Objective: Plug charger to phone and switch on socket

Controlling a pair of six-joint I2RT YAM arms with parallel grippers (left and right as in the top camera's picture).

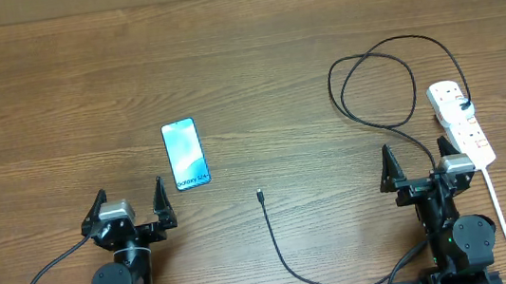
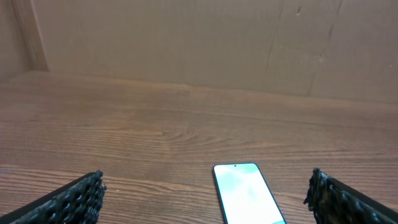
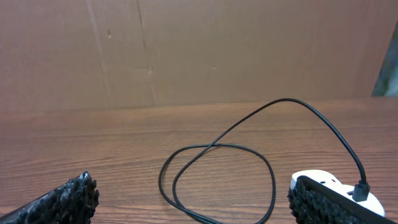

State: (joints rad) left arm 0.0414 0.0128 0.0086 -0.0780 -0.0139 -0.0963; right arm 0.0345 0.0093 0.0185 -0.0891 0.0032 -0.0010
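Two black arms [image 1: 120,272] (silver-grey wrist blocks [image 1: 116,211]) end in ribbed black fingers [image 2: 74,202].

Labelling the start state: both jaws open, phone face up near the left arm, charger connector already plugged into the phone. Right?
No. The charger connector is not plugged in: the overhead view shows it lying loose on the table, apart from the phone. The rest stands.

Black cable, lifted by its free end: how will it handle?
Likely floppy: the cable lies in loose loops, so its tip would probably sag. Probably light, being thin. Its far end sits at the power strip, so hard pulls may drag that.
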